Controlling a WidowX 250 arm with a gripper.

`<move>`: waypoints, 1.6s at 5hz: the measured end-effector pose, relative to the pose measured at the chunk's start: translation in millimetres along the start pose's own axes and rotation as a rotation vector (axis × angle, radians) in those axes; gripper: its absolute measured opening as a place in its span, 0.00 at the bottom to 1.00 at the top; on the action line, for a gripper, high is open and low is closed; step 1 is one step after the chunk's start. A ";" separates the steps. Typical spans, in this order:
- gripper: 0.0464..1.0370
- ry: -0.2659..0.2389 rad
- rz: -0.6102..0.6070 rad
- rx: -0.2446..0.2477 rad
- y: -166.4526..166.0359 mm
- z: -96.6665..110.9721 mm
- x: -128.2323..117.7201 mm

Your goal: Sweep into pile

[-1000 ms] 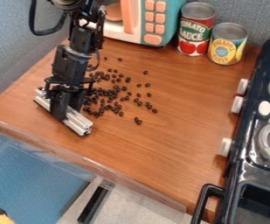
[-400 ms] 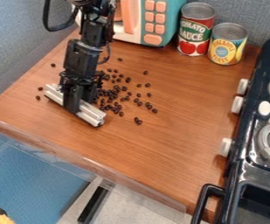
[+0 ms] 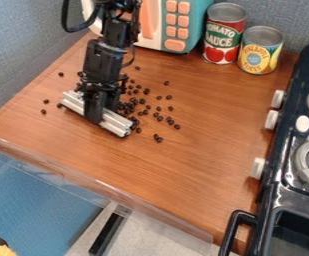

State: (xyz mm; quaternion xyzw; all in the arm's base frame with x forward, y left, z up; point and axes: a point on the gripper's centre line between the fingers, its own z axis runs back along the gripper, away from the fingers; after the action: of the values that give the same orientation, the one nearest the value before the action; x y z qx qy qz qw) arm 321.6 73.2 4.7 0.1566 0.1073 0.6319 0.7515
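My gripper (image 3: 98, 111) hangs low over the left part of the wooden counter, shut on a silver metal bar (image 3: 116, 123). The bar lies slantwise at the counter's surface, from upper left to lower right. Small dark beans (image 3: 142, 101) are scattered just right of the bar, densest close to it, with some hidden behind the gripper. A few stray beans (image 3: 44, 111) lie to the left of the bar, and a couple (image 3: 158, 138) sit off its lower right end.
A toy microwave (image 3: 177, 25) stands at the back, with a tomato sauce can (image 3: 224, 34) and a pineapple can (image 3: 259, 50) to its right. The toy stove (image 3: 267, 165) borders the counter's right side. A clear raised edge (image 3: 96, 182) runs along the front.
The gripper and the bar have moved right and slightly toward the back, up against the dense beans. Stray beans have come into view on the left.
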 end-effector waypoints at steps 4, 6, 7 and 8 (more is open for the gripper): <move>0.34 0.035 0.051 -0.041 -25.9 12.0 -10.6; 0.34 0.026 0.048 -0.063 -37.1 15.8 -15.0; 0.34 0.029 0.058 -0.077 -42.4 18.1 -15.0; 0.34 0.034 0.061 -0.081 -43.0 19.2 -16.2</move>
State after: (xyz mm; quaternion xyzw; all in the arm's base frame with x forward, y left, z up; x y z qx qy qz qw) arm 365.0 48.7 6.0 0.1185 0.0893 0.6609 0.7356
